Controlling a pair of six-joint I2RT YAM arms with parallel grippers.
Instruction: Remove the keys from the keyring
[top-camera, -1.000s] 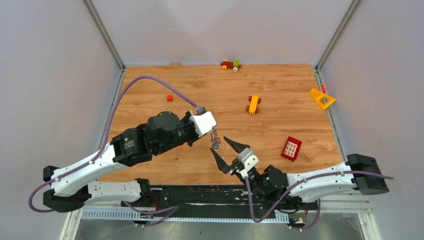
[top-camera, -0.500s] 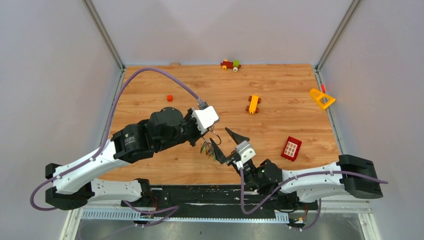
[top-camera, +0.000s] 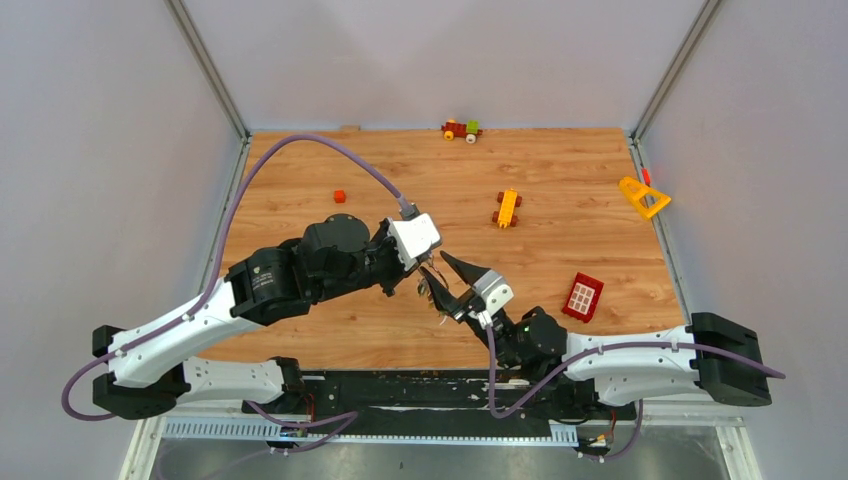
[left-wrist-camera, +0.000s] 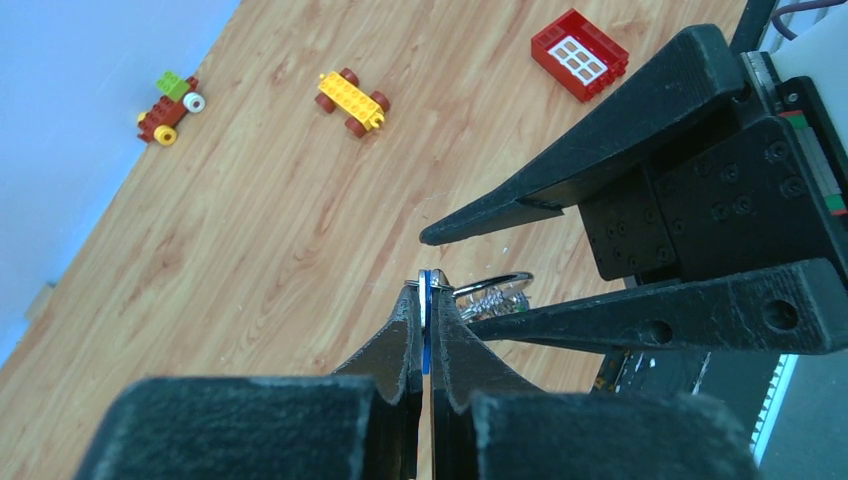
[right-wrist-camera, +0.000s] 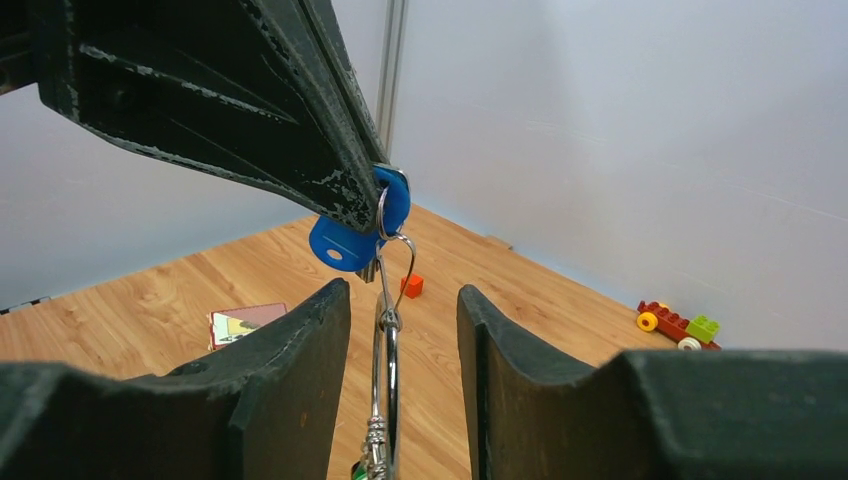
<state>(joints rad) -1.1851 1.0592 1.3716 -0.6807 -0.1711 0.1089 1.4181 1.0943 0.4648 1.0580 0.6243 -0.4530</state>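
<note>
Separation step: my left claw (left-wrist-camera: 425, 300) clamps the blue key (right-wrist-camera: 352, 238); my right claw (right-wrist-camera: 402, 295) stands apart around the keyring (right-wrist-camera: 384, 390). Next, probably: grip it, pull

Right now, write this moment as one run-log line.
left gripper: shut on blue key | right gripper: open, straddling keyring | keyring: hanging below blue key

1. no words, numbers, brand names or signs can be read in any of the three views.
2. a small flat card (right-wrist-camera: 247, 323) in the right wrist view carries a coloured print, too small and blurred to read.
</note>
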